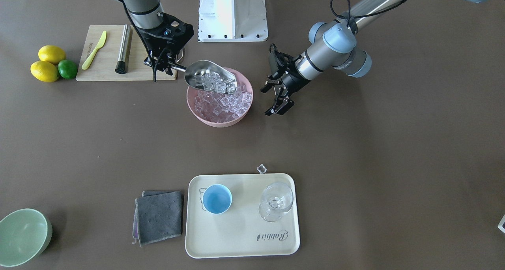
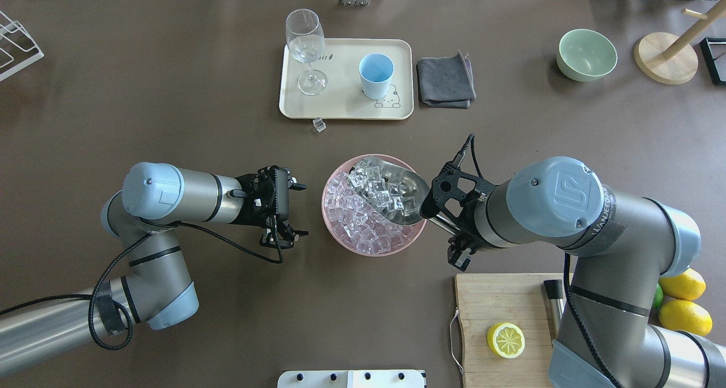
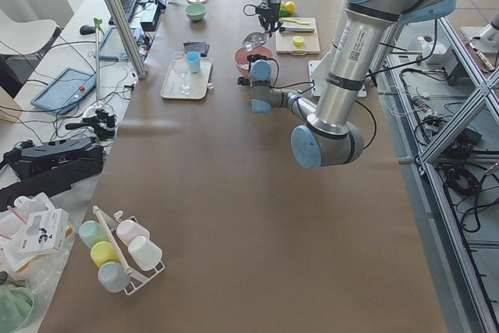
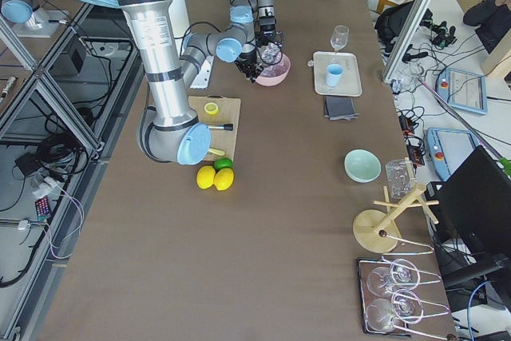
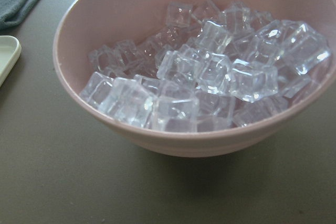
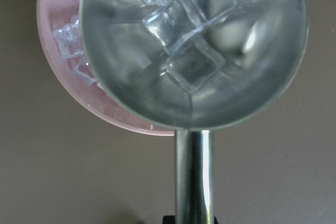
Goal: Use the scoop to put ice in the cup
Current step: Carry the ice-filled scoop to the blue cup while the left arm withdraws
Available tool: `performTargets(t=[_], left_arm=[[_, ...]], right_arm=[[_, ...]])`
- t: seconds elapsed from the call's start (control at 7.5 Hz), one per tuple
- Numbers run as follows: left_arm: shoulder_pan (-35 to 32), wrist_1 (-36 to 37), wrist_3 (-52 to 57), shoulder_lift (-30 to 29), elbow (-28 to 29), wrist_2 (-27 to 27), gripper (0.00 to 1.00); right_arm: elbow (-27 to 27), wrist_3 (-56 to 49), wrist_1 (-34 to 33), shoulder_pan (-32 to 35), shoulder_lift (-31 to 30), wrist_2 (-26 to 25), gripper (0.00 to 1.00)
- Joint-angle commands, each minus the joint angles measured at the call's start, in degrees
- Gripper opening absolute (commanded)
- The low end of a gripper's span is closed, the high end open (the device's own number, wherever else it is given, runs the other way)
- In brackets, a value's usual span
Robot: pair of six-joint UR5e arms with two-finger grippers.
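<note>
The right gripper (image 2: 439, 215) is clamped on the rod handle of the scoop (image 2: 391, 192), whose trough hangs loaded over the pink bowl (image 2: 371, 251). I cannot tell whether its lip is clear of the heap.

The scoop's long axis runs diagonally. The handle sticks out over the bowl's robot-side right rim, and the mouth points across the bowl, away from the robot and to its left.

The light-blue cup (image 2: 376, 76) stands upright almost straight beyond the bowl, well apart from it, on the cream tray (image 2: 346, 107). So the load, by my judgement, has to travel forward past the bowl's far rim, with the mouth swung round toward the cup (it points far off that line now).

The left gripper (image 2: 300, 210) waits just beside the bowl's left side, fingers spread wide and holding nothing. The right arm already has the tool, so the move falls to it.

Counted:
- one scoop
- one cup
- one tray
- one pink bowl
- one wine glass (image 2: 306, 47), beside the cup on the tray
- ice (image 5: 210, 72) too plentiful to number, heaped in the bowl, with several cubes in the trough
- one stray cube (image 2: 319, 125), on the table between bowl and tray
</note>
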Motion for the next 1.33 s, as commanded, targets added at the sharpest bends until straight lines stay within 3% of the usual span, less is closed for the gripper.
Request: performTargets(t=[0.0, 0.4, 0.53, 0.67, 0.93, 1.2], left_arm=[[0.0, -0.1, 0.18, 0.06, 0.0, -0.02, 0.99], [0.0, -0.1, 0.18, 0.06, 0.0, -0.81, 0.99], [0.0, -0.1, 0.18, 0.06, 0.0, -0.81, 0.99], [0.0, -0.1, 0.18, 0.06, 0.0, -0.81, 0.99], [-0.09, -0.1, 0.18, 0.06, 0.0, -1.16, 0.98], [-0.35, -0.1, 0.18, 0.15, -0.09, -1.6, 0.99]], right_arm=[[-0.48, 3.78, 3.81, 0.06, -0.48, -0.05, 0.0], [-1.18, 8.87, 4.08, 0.58, -0.05, 0.3, 0.0], [-1.18, 8.97, 2.77, 2.06, 0.13, 2.65, 0.0], [-1.18, 8.97, -0.72, 4.25, 1.35, 6.51, 0.0], [-1.53, 10.01, -11.5, 6.81, 6.17, 8.12, 0.0], [-3.11, 14.94, -15.86, 9.01, 8.65, 13.27, 0.0]])
